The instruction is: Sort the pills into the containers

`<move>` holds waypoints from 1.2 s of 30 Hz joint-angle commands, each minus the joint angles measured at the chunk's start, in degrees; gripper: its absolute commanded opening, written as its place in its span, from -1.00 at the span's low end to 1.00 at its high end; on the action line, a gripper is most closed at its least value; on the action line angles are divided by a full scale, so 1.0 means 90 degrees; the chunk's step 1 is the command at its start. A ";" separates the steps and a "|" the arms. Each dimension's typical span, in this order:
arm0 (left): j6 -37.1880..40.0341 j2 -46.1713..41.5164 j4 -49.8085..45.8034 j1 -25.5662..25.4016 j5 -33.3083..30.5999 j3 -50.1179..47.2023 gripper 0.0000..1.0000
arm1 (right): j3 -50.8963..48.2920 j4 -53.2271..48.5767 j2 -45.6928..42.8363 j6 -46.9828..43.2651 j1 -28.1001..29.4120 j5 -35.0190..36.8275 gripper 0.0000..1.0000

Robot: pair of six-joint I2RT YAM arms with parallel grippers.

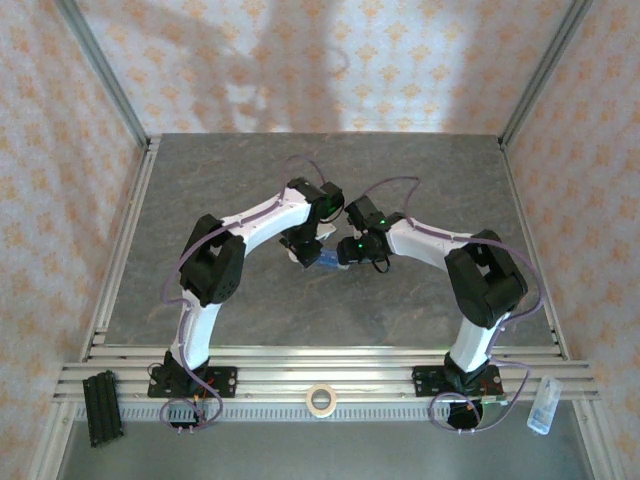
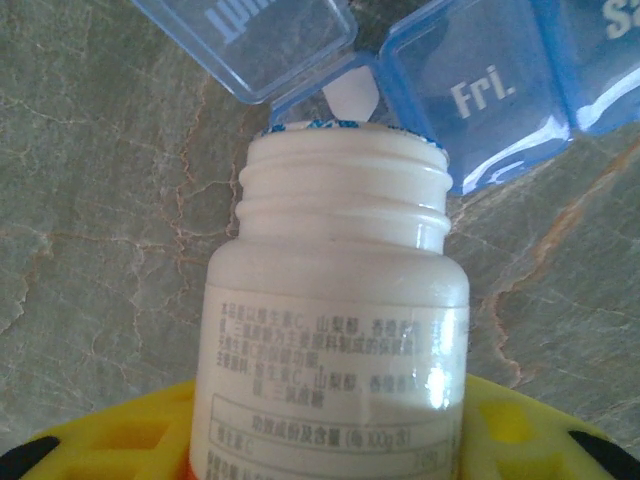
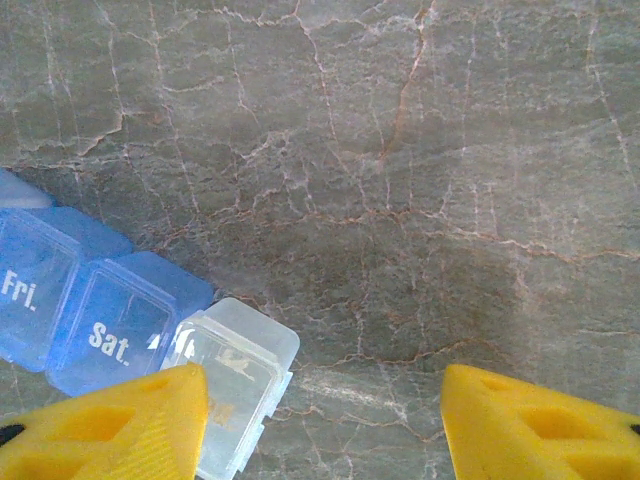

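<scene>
My left gripper [image 2: 335, 435] is shut on a white bottle [image 2: 340, 300] that has no cap. The bottle's open mouth tips towards the containers [image 2: 480, 95], a blue strip of day-marked boxes. One compartment's lid [image 2: 250, 40] stands open, and a white pill [image 2: 352, 95] shows just past the bottle's rim, over that open compartment. Seen from above, both grippers meet at the table's middle, the left gripper [image 1: 302, 250] beside the containers [image 1: 326, 260]. My right gripper [image 3: 320, 400] is open over bare table. Its left finger [image 3: 120, 430] overlaps the containers' clear end box [image 3: 235, 370].
The grey marbled table [image 1: 250, 180] has patterned walls on three sides and metal rails [image 1: 320, 362] at its near edge. On the near ledge lie a tape roll [image 1: 320, 400], a black block [image 1: 102, 407] and a small clear bottle [image 1: 541, 405].
</scene>
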 commanded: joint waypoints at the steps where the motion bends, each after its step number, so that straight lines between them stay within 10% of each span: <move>1: 0.0173 0.0170 -0.0317 -0.0040 -0.0289 0.0196 -1.00 | 0.0055 -0.0089 0.0110 -0.0057 0.0006 0.0142 0.25; 36: 0.0184 0.0475 -0.0464 -0.0040 -0.0299 0.0457 -1.00 | 0.0058 -0.0089 0.0102 -0.0054 0.0008 0.0126 0.25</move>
